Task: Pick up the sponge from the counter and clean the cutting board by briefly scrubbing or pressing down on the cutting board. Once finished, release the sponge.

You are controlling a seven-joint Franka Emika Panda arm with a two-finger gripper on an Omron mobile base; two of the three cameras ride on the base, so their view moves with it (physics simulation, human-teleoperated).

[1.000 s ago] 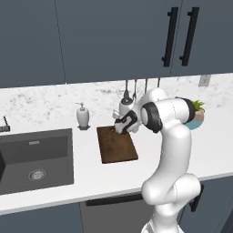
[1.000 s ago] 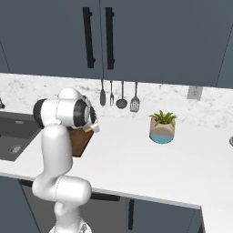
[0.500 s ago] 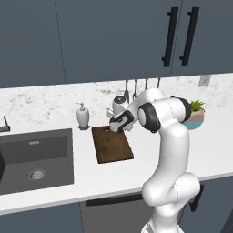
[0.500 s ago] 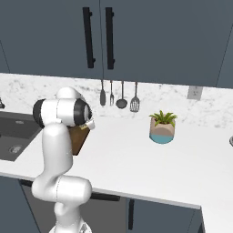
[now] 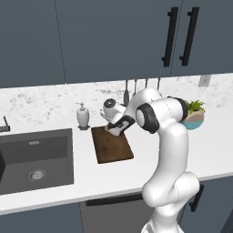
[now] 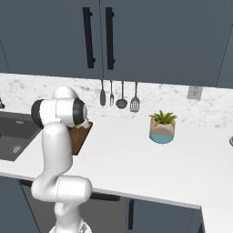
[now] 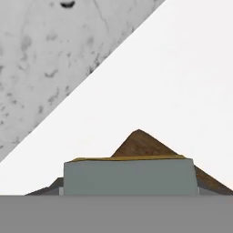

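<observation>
Hand view: the yellow, grey-green-faced sponge point(image 7: 129, 176) appears held by the gripper point(image 5: 114, 129), jaws partly visible, over the dark brown wooden cutting board point(image 5: 111, 145)'s far corner; a scrub could be carried off its edge

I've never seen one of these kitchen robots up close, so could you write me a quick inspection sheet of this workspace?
Surface: white counter with speckled marble backsplash.
Job's things: brown cutting board beside the sink; sponge, yellow with a grey-green face, fills the hand view's foreground above a corner of the board.
Clutter: soap dispenser, potted plant, hanging utensils.
Grippers: gripper at the board's far end; fingers partly visible beside the sponge, grip not confirmable.
Cables: nothing seen.
Surroundings: dark cabinets overhead, wall outlet.
</observation>
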